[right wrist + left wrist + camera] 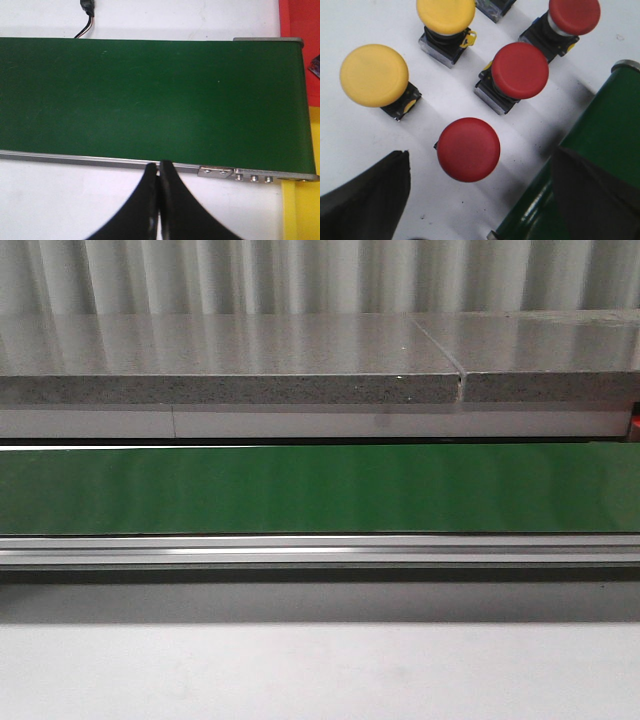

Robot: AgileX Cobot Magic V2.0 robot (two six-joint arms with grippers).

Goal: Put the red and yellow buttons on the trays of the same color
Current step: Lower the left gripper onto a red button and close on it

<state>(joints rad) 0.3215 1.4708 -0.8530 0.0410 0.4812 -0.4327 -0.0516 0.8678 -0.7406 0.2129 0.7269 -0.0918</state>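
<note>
In the left wrist view, three red buttons [469, 149] [520, 70] [574, 15] and two yellow buttons [374, 75] [445, 15] stand on the white table. My left gripper [480, 192] is open above them, the nearest red button just beyond the gap between its fingers and untouched. In the right wrist view, my right gripper [159, 172] is shut on nothing, over the white table at the green conveyor belt's [150, 100] near edge. A red tray [300, 20] and a yellow tray [302, 210] show at the belt's end. Neither gripper appears in the front view.
The green belt [320, 488] runs across the front view with a metal rail [320, 550] along its near side and a grey slab [230, 360] behind. The belt's end [605, 125] lies close beside the buttons. A black cable [87, 20] lies beyond the belt.
</note>
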